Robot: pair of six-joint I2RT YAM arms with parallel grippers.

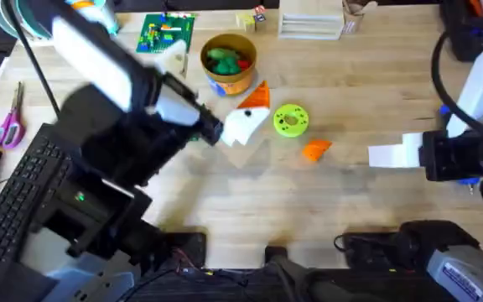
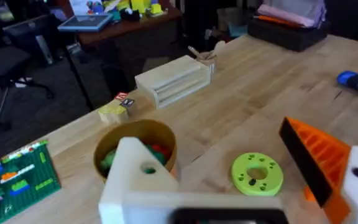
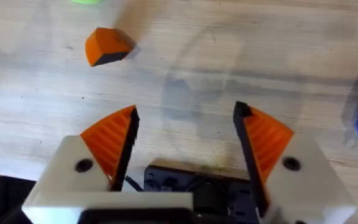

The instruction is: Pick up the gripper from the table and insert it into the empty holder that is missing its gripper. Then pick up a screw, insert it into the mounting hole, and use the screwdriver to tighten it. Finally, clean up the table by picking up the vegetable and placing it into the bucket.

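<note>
My right end effector (image 3: 185, 146) hangs open above the worktop (image 3: 241, 56) near the loose orange wedge (image 3: 106, 46), which looks light, stiff and slippery, best pinched across its flat sides.

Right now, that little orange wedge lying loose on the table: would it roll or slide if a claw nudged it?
The orange wedge probably would not roll: its flat faces rest on the wooden table. It looks like small, hard plastic, so likely light and apt to skid. Its slanted sides may slip between fingers.
</note>
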